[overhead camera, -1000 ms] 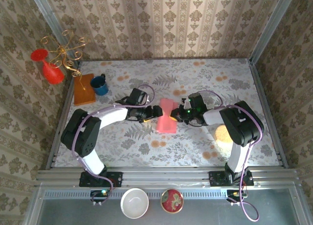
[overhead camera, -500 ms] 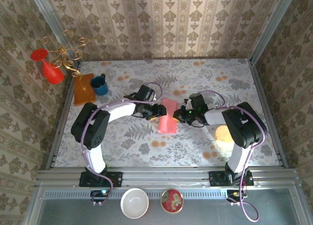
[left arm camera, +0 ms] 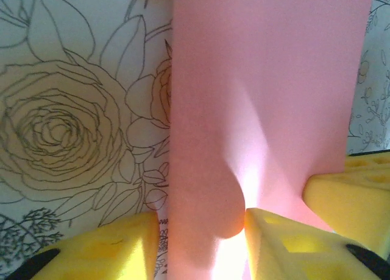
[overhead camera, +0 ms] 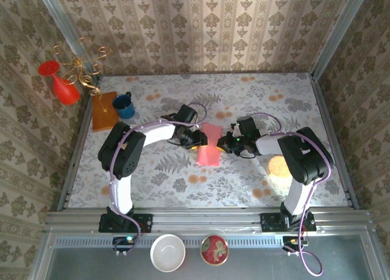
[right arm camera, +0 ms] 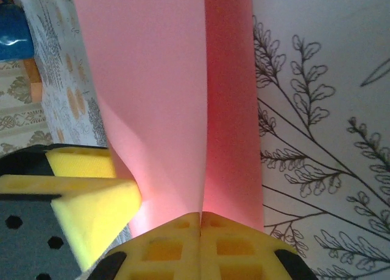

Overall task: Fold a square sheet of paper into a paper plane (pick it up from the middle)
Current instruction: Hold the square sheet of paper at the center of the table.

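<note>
Firstly, at about 10 o'clock from the middle of the table, a red vase and a gold wire stand are seen by the far left corner. An orange-brown board is placed there on the flowered surface, with a blue mug just beside it. Near the middle, the left gripper is pointed toward 3 o'clock. In its wrist view its yellow pads are seen apart, one on each side of the pink strip, so it is partly open and no firm pinch can be confirmed. The square sheet of paper, folded to a narrow strip, is found at the table's centre, between both grippers, running from 12 to 6 o'clock. At its 3 o'clock side the right gripper is closed on the paper's edge, its pads pressed together. A round tan disc is seen at 4 o'clock.
</note>
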### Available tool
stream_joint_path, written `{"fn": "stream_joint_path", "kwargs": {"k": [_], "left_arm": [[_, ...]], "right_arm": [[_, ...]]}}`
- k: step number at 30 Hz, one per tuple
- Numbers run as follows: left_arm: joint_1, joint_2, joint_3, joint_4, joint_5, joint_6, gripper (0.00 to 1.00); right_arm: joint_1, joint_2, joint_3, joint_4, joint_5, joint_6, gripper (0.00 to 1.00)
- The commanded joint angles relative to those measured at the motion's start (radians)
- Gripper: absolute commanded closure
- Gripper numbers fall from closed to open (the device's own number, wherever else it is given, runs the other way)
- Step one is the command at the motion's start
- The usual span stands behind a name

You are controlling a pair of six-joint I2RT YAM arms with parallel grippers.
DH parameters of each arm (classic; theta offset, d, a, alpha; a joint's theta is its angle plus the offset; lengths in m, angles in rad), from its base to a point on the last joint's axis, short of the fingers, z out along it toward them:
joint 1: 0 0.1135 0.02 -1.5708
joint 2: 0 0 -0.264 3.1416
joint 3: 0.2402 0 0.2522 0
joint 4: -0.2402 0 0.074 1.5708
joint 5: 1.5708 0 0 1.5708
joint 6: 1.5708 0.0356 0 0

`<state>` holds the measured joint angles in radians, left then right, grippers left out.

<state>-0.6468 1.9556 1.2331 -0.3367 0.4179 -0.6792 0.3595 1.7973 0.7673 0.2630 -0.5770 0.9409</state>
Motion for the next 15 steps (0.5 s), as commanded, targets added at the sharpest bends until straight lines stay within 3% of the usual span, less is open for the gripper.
{"fn": "stream_joint_path", "kwargs": {"k": [1,7,15], "left_arm": [[-0.008,0.046,0.027,-0.067,-0.037,0.008,0.6],[-0.025,0.092,0.053,-0.166,-0.125,0.02,0.6],[-0.045,0.176,0.029,-0.199,-0.172,0.009,0.61]], "right_arm": [[-0.008,-0.044,0.014,-0.063,0.02,-0.029,0.88],[-0.031,-0.144,0.035,-0.217,0.114,-0.094,0.61],[-0.123,-0.28,0.026,-0.347,0.256,-0.142,0.59]]}}
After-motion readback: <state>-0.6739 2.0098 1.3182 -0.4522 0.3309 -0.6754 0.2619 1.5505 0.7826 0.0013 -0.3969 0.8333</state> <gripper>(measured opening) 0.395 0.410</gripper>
